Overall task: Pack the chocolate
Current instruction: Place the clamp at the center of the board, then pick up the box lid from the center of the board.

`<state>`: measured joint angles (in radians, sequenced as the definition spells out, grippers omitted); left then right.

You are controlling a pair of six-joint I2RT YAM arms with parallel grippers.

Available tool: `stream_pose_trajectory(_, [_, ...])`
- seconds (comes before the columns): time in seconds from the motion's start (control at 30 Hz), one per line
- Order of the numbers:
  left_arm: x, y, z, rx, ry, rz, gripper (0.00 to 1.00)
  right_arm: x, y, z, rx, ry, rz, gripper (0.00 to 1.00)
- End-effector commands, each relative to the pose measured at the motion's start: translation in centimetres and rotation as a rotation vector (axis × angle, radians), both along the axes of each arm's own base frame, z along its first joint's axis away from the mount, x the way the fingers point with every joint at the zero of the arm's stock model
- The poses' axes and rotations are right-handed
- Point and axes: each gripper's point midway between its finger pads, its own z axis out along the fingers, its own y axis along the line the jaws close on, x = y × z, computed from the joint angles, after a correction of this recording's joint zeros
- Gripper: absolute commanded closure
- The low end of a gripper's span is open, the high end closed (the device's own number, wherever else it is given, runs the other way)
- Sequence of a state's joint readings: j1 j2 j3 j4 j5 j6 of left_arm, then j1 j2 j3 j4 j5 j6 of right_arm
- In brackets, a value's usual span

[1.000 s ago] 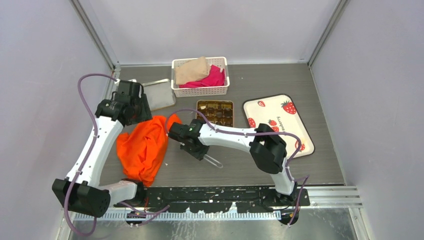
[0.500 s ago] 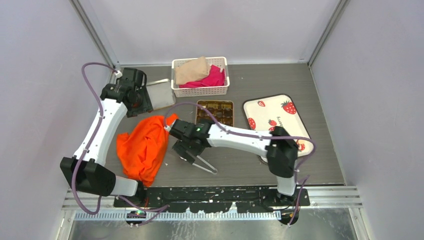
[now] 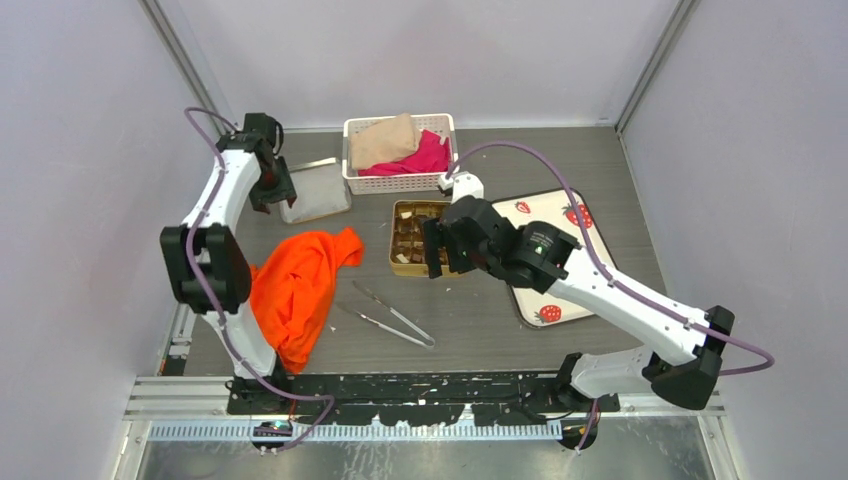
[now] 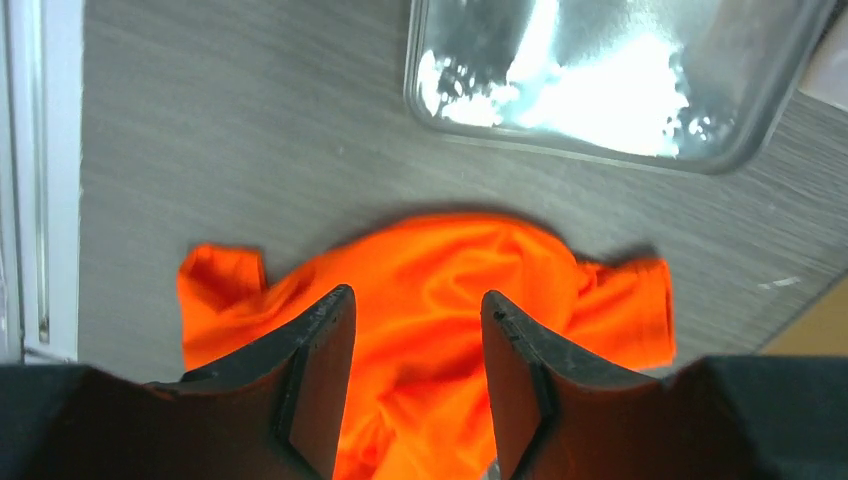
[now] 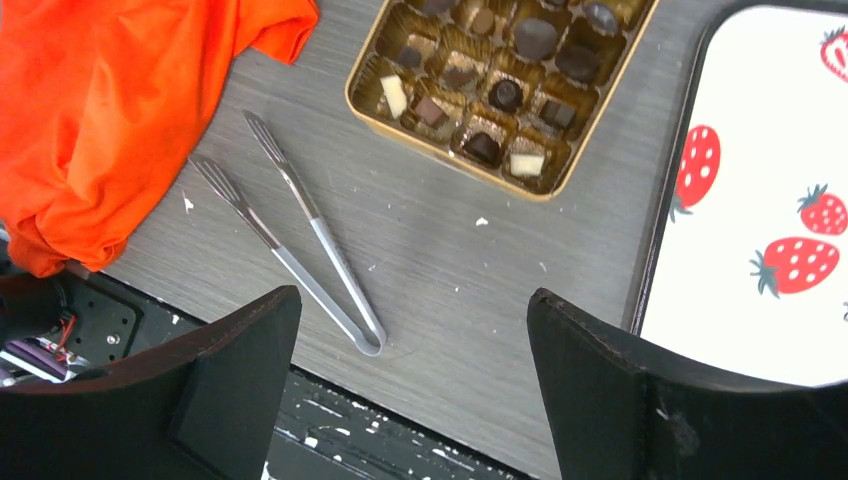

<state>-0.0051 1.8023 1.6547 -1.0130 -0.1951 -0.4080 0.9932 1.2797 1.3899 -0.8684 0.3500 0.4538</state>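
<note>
**Right end effector** [image 5: 412, 298]: fingers spread wide, nothing between them. Change: a second ago it was low over the desk [image 5: 470, 290] with the tongs at its tips. It has since let them go and risen, and now hangs above the tin.

**Tongs** [image 5: 320, 232]: lie free on the desk, below and to the left of this end effector and apart from it. Their serrated tips point toward the cloth [image 5: 90, 120].

**Tin** [image 5: 450, 149]: directly under and ahead of the end effector. The chocolate [image 5: 508, 95] sits in its brown cups, mostly dark pieces with a few cream ones. The far cups are cut off from view.

**White tray** [image 5: 760, 170]: to the right, just beside the tin. The part that shows bears only strawberry prints.

**Left end effector** [image 4: 417, 293]: fingers apart and empty. It has swung toward the far left and now hangs with the cloth below it and the metal tray [image 4: 600, 70] just beyond.

**Assessment**: with the tool set down and no loose piece in sight, packing looks finished or nearly so. In the top view the right arm hides part of the white tray, so a stray piece there cannot be ruled out.
</note>
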Motion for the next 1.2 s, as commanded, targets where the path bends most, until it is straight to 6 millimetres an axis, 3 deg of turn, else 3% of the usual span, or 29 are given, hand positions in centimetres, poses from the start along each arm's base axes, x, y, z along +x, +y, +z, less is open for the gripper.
stream_pose_trajectory(0.0, [4.4,1.8,-2.0,-0.04,-0.03,-0.06,0.51,-0.5,-1.4,-1.4,0.021,0.037,-0.128,0.11])
stream_pose_trajectory(0.13, [6.7,3.4,-5.3,-0.055,0.007,-0.056,0.53,-0.7,-2.1,-2.3,-0.002,0.07,-0.193,0.11])
stream_pose_trajectory(0.27, [7.6,5.5,-8.1,0.008,0.048,-0.064,0.53,-0.3,-1.8,-3.1,-0.03,0.084,-0.209,0.11])
stream_pose_trajectory(0.43, [9.7,6.6,-10.9,-0.105,0.031,-0.028,0.56,0.8,-0.1,-4.0,-0.087,0.101,-0.199,0.11])
stream_pose_trajectory(0.57, [10.7,5.9,-12.3,-0.162,0.055,-0.039,0.63,1.6,1.5,-4.5,-0.142,0.108,-0.164,0.11])
stream_pose_trajectory(0.7, [10.5,5.5,-13.2,-0.185,0.063,-0.018,0.83,2.2,2.2,-4.6,-0.165,0.106,-0.157,0.11])
stream_pose_trajectory(0.73, [10.3,5.6,-13.1,-0.181,0.065,-0.006,0.93,2.2,2.2,-4.5,-0.167,0.103,-0.158,0.11])
stream_pose_trajectory(0.77, [9.8,6.0,-10.9,-0.155,0.03,0.022,1.0,2.3,2.1,-3.9,-0.149,0.088,-0.166,0.11])
stream_pose_trajectory(0.93, [7.3,7.3,-5.4,-0.051,-0.061,0.063,1.0,2.4,2.2,-3.1,-0.097,0.069,-0.163,0.1])
stream_pose_trajectory(1.17, [2.4,5.1,-0.1,-0.115,-0.102,0.053,1.0,2.1,2.4,-3.5,-0.059,0.071,-0.147,0.1])
